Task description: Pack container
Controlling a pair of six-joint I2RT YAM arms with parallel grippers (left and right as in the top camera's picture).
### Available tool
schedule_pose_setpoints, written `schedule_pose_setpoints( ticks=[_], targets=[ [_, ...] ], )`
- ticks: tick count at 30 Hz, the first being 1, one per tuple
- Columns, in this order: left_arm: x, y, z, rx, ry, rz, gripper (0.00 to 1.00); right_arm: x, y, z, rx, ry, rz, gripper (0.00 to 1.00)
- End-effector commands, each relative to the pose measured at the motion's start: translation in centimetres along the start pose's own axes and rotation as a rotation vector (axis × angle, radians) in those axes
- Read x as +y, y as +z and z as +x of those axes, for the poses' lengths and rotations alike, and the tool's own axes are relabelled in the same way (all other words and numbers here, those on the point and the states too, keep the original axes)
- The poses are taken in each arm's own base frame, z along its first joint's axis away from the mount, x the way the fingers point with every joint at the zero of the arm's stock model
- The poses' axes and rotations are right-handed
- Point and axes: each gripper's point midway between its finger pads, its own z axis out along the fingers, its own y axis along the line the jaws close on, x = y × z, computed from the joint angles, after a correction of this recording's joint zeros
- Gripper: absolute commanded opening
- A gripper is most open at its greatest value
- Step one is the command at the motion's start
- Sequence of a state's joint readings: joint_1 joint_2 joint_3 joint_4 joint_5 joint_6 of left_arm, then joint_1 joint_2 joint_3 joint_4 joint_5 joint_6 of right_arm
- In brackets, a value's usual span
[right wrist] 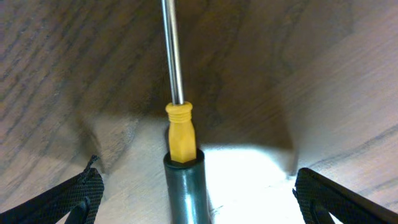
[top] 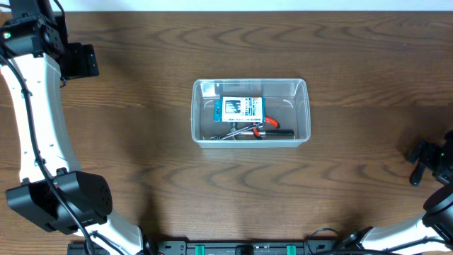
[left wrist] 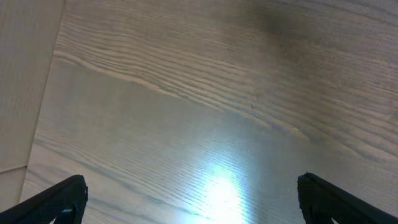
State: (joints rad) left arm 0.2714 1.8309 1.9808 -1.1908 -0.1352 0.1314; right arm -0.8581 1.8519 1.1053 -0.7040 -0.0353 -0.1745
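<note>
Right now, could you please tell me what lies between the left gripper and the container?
Nothing: the overhead view shows only bare wooden table between the left gripper and the container.

I read the overhead camera as fixed above the bench (top: 141, 142), facing straight down. It stands far enough off to take in the whole container (top: 250, 113) and both arms at the left and right edges of the frame. The left wrist camera sits close over the far-left part of the bench, tilted down and forward; its own jaws enter at the two bottom corners. The right wrist camera is closer still, near the right edge, with a screwdriver (right wrist: 181, 134) centred between its jaws. All three views share only the bench's wood surface.
</note>
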Motion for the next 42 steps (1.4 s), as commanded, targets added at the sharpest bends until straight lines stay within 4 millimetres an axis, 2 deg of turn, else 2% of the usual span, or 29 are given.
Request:
schedule_pose_setpoints(
  ticks=[1, 34, 36, 40, 42],
  targets=[
    [0.3, -0.3, -0.1, -0.007, 0.001, -0.01, 0.98, 0.4, 0.5, 0.4, 0.009, -0.017, -0.026, 0.99],
    [0.3, -0.3, -0.1, -0.007, 0.001, -0.01, 0.98, 0.4, 1.5, 1.2, 0.039, -0.019, -0.028, 0.99],
    [0.3, -0.3, -0.1, -0.007, 0.001, -0.01, 0.98, 0.4, 1.5, 1.1, 0.036, -0.02, -0.027, 0.94],
    [0.3, -0.3, -0.1, -0.007, 0.001, -0.01, 0.98, 0.3, 1.6, 1.0, 0.032, -0.02, -0.027, 0.75],
    [0.3, -0.3, -0.1, -0.007, 0.001, -0.01, 0.98, 0.3, 1.6, 1.0, 0.032, -0.02, -0.027, 0.68]
  ],
)
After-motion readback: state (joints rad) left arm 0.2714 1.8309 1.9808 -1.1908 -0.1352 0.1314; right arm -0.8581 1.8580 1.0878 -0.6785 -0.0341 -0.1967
